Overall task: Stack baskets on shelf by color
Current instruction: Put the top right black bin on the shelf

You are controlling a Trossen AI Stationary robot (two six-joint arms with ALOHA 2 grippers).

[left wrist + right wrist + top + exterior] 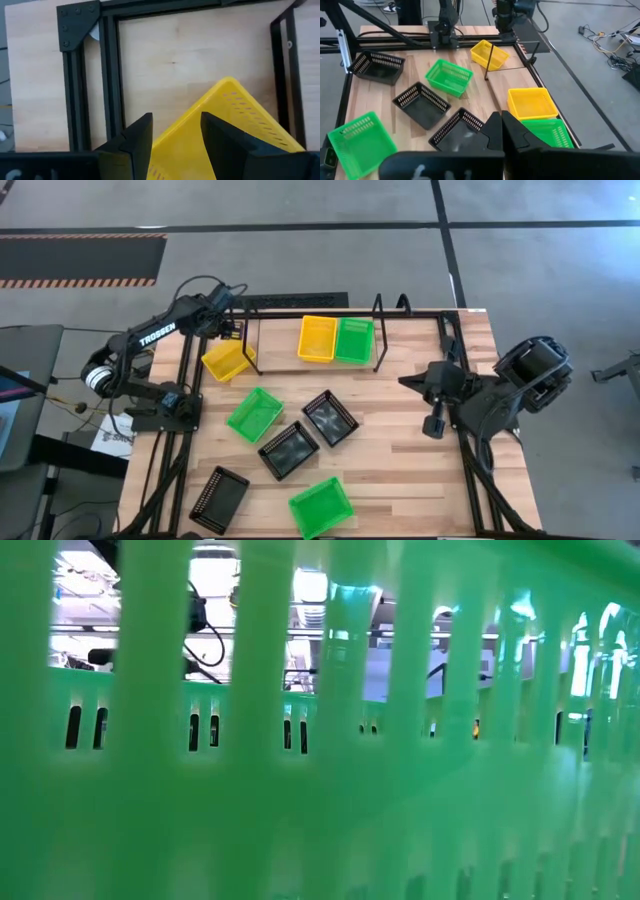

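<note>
left end effector [176, 135] hovers part open over the yellow basket [227, 360] rim; right end effector [501, 131] rests pressed together.

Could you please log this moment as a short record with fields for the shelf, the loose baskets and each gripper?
shelf: yellow basket and green basket side by side on its board
loose on table: two green, three black baskets
left gripper: at the shelf's left end, part open over a tilted yellow basket
right gripper: shut, empty, at the table's right side
</note>
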